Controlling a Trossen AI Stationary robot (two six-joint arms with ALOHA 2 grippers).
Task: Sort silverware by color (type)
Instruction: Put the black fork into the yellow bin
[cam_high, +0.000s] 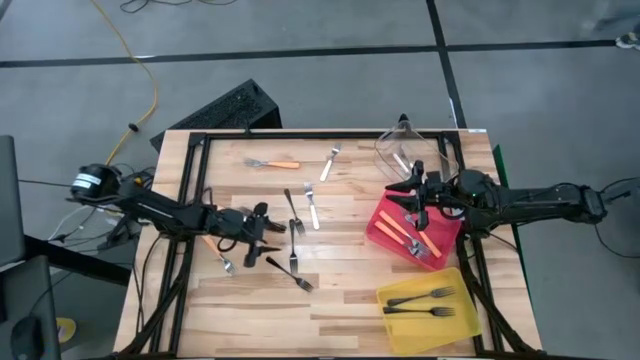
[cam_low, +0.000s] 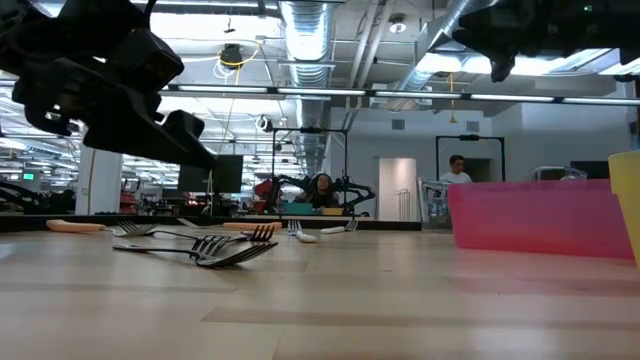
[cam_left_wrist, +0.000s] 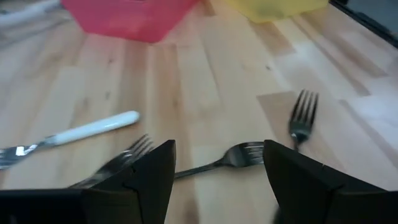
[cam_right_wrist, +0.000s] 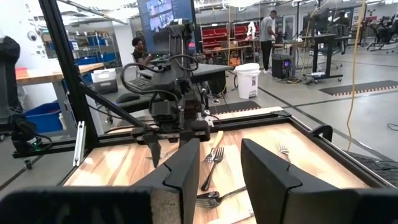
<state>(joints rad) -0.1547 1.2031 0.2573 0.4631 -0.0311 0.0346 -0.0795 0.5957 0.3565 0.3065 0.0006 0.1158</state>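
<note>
Loose silverware lies flat on the wooden table (cam_high: 350, 300): black forks (cam_high: 293, 212) (cam_high: 290, 272), pale forks (cam_high: 312, 208) (cam_high: 330, 162) and orange-handled forks (cam_high: 272, 163) (cam_high: 215, 250). My left gripper (cam_high: 272, 235) hangs open just above the table, left of centre. In its wrist view, one black fork (cam_left_wrist: 217, 163) lies on the table below the gap between its fingers. A second black fork (cam_left_wrist: 303, 115) and a pale fork (cam_left_wrist: 93, 130) lie close by. My right gripper (cam_high: 412, 200) stands open and empty (cam_right_wrist: 217, 165) above the red bin (cam_high: 380, 222).
The red bin holds orange-handled forks (cam_high: 415, 238). A yellow bin (cam_high: 465, 318) at the near right holds black forks (cam_high: 425, 300). A clear bin (cam_high: 415, 150) stands at the far right. A black frame (cam_high: 190, 190) runs around the table. People show in the room beyond (cam_low: 322, 190).
</note>
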